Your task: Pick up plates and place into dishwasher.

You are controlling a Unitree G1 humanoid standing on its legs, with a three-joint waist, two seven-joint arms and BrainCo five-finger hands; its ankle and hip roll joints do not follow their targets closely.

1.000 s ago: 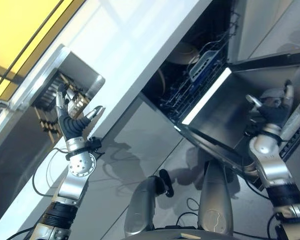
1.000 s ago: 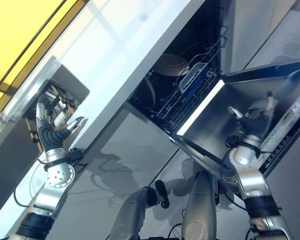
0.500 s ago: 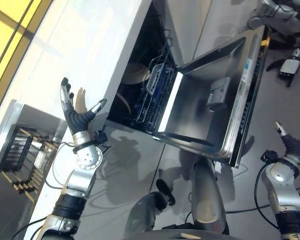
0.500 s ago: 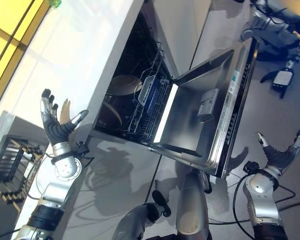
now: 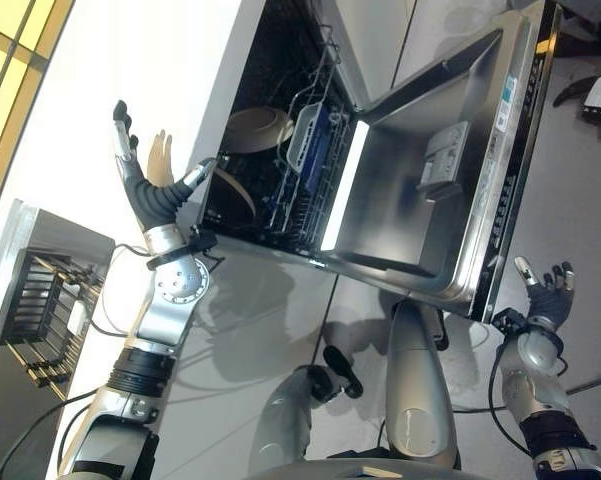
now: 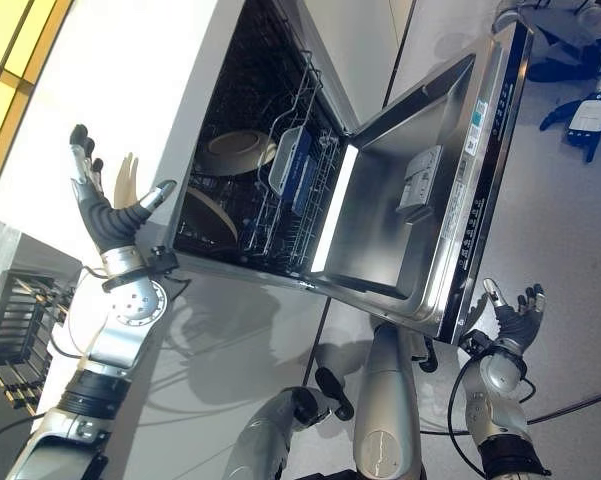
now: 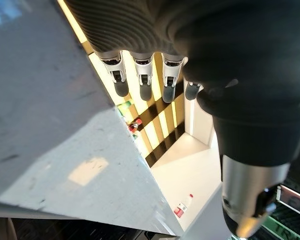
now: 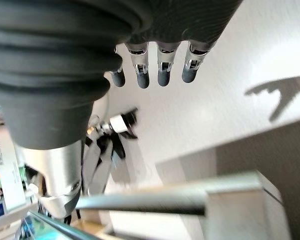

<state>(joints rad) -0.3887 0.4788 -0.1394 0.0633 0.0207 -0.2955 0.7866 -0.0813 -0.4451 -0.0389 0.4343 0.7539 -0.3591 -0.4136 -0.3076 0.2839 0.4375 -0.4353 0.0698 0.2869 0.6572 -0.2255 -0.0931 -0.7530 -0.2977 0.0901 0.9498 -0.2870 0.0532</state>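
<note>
Two beige plates (image 5: 258, 128) are seen standing on edge in the dishwasher's lower rack (image 5: 298, 190), beside a grey cutlery basket (image 5: 310, 140). The steel door (image 5: 420, 225) is dropped open. The left hand (image 5: 145, 190) and right hand (image 5: 545, 298) are spread, holding nothing.

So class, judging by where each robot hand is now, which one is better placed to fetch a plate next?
Probably the left robot hand: open, raised over the white counter. The right robot hand hangs low beyond the open dishwasher door.
</note>
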